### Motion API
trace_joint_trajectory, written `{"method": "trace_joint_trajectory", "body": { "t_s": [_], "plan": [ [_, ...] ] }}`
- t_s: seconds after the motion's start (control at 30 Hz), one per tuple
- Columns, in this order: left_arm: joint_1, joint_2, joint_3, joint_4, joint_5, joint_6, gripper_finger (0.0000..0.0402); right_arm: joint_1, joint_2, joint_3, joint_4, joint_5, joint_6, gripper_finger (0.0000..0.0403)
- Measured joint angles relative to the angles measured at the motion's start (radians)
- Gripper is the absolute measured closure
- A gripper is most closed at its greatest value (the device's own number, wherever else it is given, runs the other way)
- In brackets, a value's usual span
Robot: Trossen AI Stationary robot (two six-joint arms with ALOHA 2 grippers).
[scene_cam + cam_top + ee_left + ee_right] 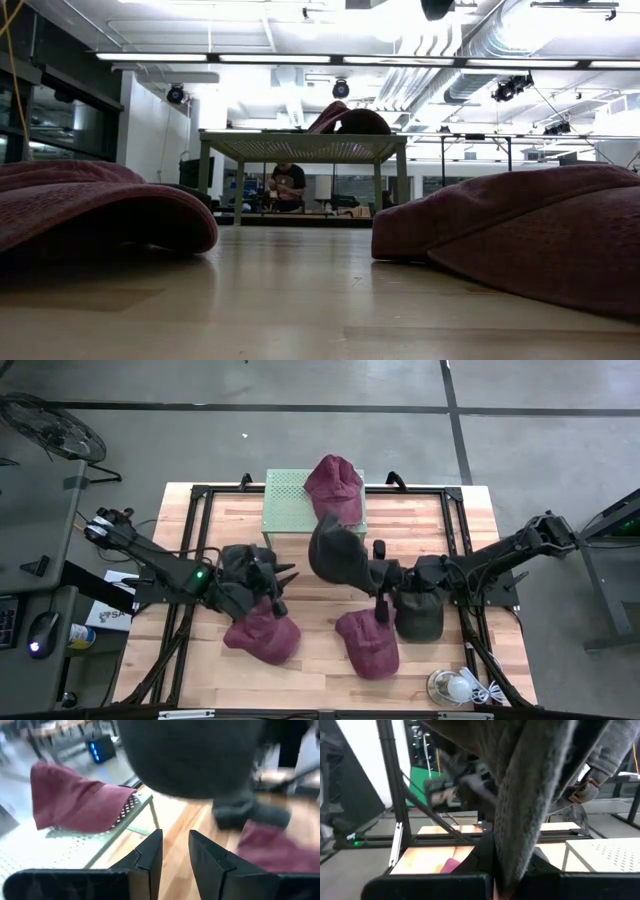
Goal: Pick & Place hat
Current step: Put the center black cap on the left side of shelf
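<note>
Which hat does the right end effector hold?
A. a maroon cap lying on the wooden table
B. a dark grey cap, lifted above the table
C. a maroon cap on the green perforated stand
B: the right end effector pinches the dark grey fabric cap, as the right wrist view confirms.

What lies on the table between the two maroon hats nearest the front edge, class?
Nothing: in the high view, bare wood separates the left maroon hat from the right maroon hat. The low view shows the same open table between them.

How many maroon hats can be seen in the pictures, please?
3. One maroon hat lies on the green stand; one lies on the table under the left gripper; one lies front centre. Others may be hidden beneath the arms.
</note>
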State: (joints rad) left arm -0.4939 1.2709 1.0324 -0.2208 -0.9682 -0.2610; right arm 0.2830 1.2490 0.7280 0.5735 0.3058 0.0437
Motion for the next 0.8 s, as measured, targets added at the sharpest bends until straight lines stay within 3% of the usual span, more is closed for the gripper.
{"method": "trace_joint_trajectory", "body": {
  "t_s": [0.33, 0.53, 0.8],
  "plan": [
    [-0.037, 0.103, -0.009, 0.112, -0.049, 0.594, 0.0309, -0.075, 0.0, -0.001, 0.01, -0.068, 0.143, 0.0398],
    [-0.039, 0.182, 0.04, 0.117, -0.186, 0.857, 0.0309, -0.098, 0.0, -0.001, 0.015, -0.108, 0.219, 0.0398],
    [-0.045, 0.294, 0.09, 0.289, -0.371, 1.138, 0.0309, -0.101, 0.0, -0.001, 0.016, -0.103, 0.237, 0.0398]
  ]
}}
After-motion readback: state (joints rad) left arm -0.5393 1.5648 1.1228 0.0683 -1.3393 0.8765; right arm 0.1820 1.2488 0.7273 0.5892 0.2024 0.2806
